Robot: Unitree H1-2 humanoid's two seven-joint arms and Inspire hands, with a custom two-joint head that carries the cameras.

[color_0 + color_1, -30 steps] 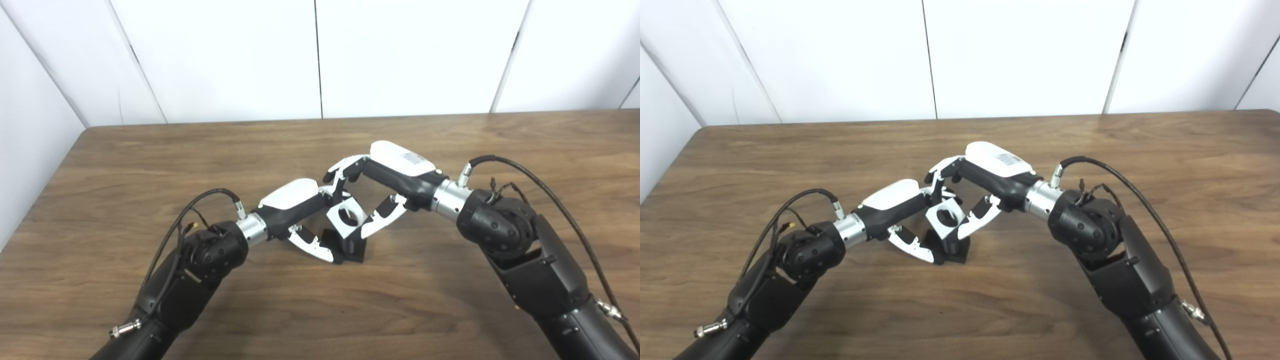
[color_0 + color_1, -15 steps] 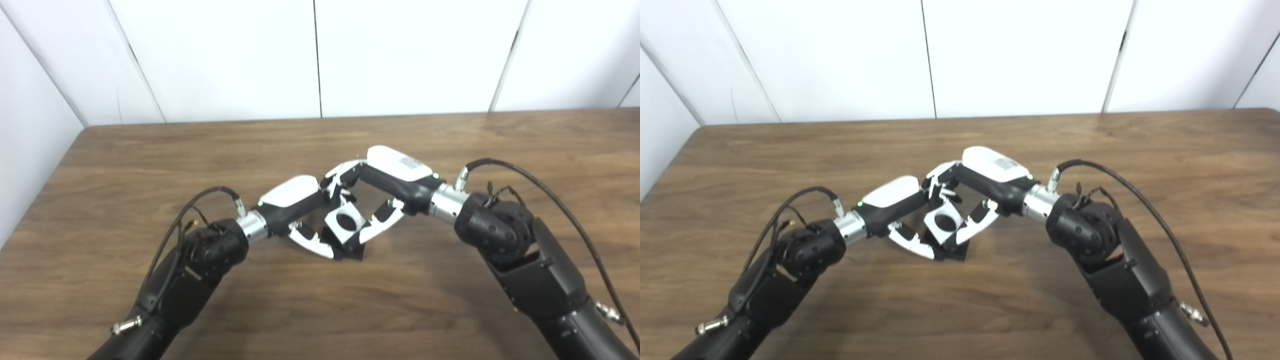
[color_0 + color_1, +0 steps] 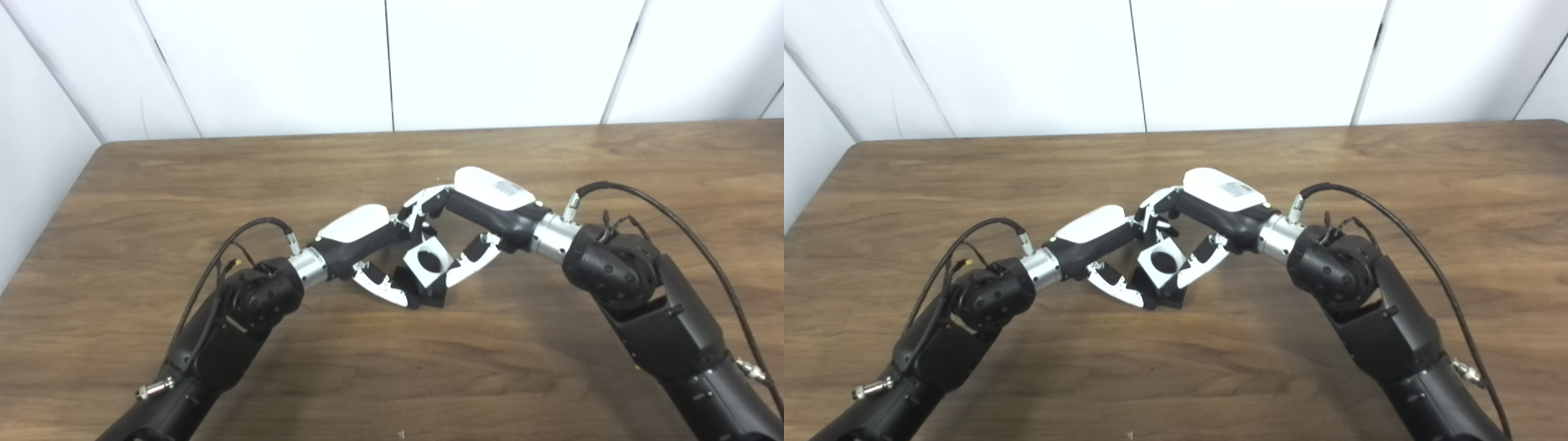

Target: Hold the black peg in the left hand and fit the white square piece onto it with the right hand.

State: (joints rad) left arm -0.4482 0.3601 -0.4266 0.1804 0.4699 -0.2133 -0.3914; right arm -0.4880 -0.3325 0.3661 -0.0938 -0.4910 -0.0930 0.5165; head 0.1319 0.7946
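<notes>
Over the last second your right hand [image 3: 456, 236] has brought the white square piece [image 3: 428, 263] down over the black peg [image 3: 429, 297] – its fingers grasping the piece, your left hand [image 3: 373, 254] clenched around the peg's base on the surface [image 3: 184, 184]; the piece is still held up above the base, so it isn't seated yet. You have one peg, one piece – two hands.

Peg [image 3: 429, 297]: mostly hidden behind the square [image 3: 428, 262] and both hands; only its dark lower part shows.
Left hand [image 3: 367, 245]: upper fingertips partly hidden; lower one shows against peg's base.
Right hand [image 3: 474, 211]: contact with square partly hidden.
Both arms: cut off by bottom edge.
Counter [image 3: 153, 184]: right and near edges out of frame.
</notes>
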